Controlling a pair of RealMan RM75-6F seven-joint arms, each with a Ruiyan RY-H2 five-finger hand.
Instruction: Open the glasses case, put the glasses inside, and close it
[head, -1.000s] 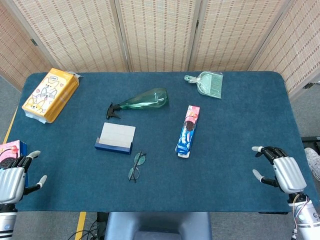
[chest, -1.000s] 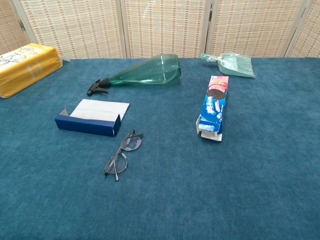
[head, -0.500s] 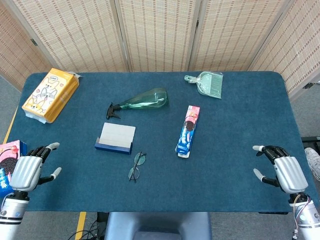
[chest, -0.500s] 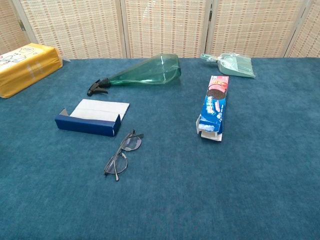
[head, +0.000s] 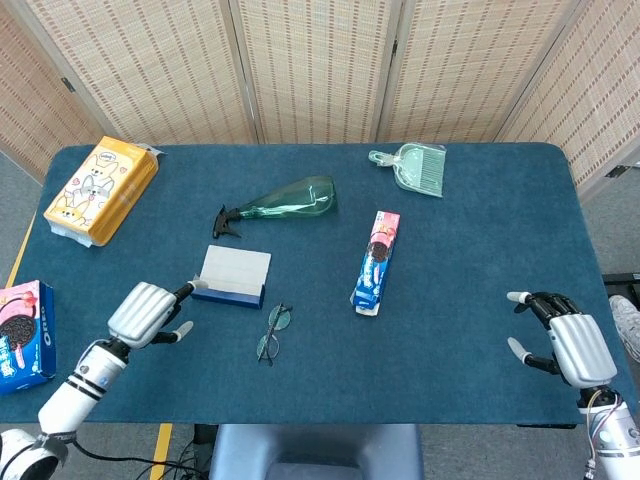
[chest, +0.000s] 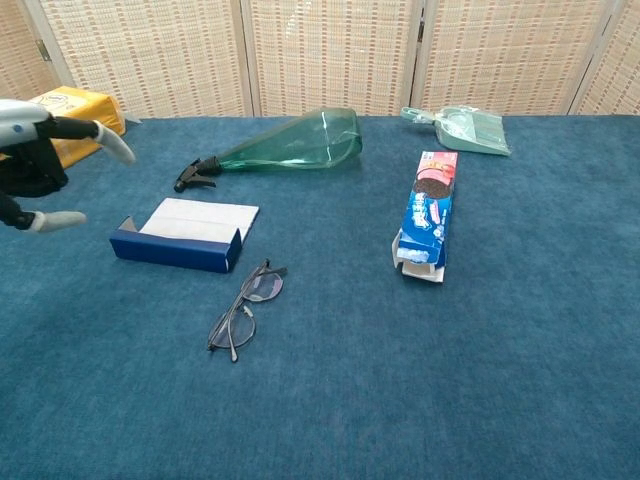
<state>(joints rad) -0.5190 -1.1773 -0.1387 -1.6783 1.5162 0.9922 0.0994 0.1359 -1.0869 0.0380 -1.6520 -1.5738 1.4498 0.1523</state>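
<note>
The glasses case (head: 232, 276) (chest: 186, 234), navy with a white inside, lies open left of the table's middle. Thin-framed glasses (head: 270, 333) (chest: 244, 308) lie folded on the cloth just in front of its right end. My left hand (head: 147, 313) (chest: 38, 160) hovers open a little left of the case, fingers spread, one fingertip close to the case's left end. My right hand (head: 565, 343) is open near the front right table edge, far from both objects; the chest view does not show it.
A green spray bottle (head: 280, 204) lies behind the case. An Oreo pack (head: 376, 262) lies right of the glasses. A green dustpan (head: 414, 167) sits at the back, a yellow tissue pack (head: 101, 190) at the back left, a pink Oreo box (head: 22, 335) at the left edge.
My left hand has swept rightward from the front left edge to just beside the case and now shows in the chest view. The right hand, case and glasses have not moved.
</note>
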